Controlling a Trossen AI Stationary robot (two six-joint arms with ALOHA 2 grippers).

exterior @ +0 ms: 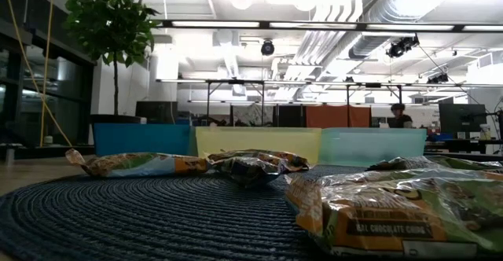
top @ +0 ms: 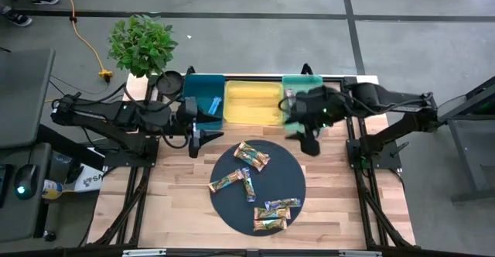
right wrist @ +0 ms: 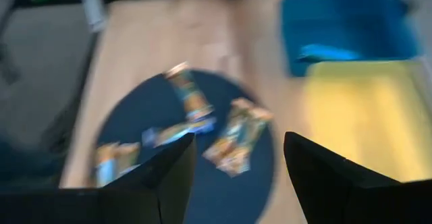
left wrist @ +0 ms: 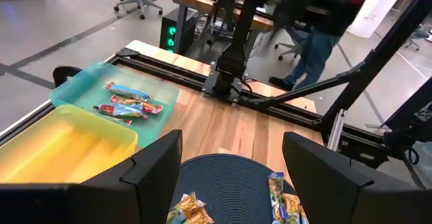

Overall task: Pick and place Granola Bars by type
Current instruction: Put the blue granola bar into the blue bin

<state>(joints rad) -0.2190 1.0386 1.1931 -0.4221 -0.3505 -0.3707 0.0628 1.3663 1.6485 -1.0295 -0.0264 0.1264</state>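
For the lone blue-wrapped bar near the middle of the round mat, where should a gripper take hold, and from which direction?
Best guess: come straight down and pinch the blue-wrapped bar across its narrow width, mid-length. It lies flat on the round mat, long axis running roughly from the bins toward the table's front edge, so the fingers close left to right. A tan bar lies close beside it, so that side leaves little room.

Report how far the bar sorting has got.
Done: one blue bar lies in the teal bin, and four bars lie in the green bin. The yellow bin holds none.

In hand: nothing. The left pincer and the right pincer are open and empty, near the mat's far edge.

Left: roughly seven bars on the round dark mat.
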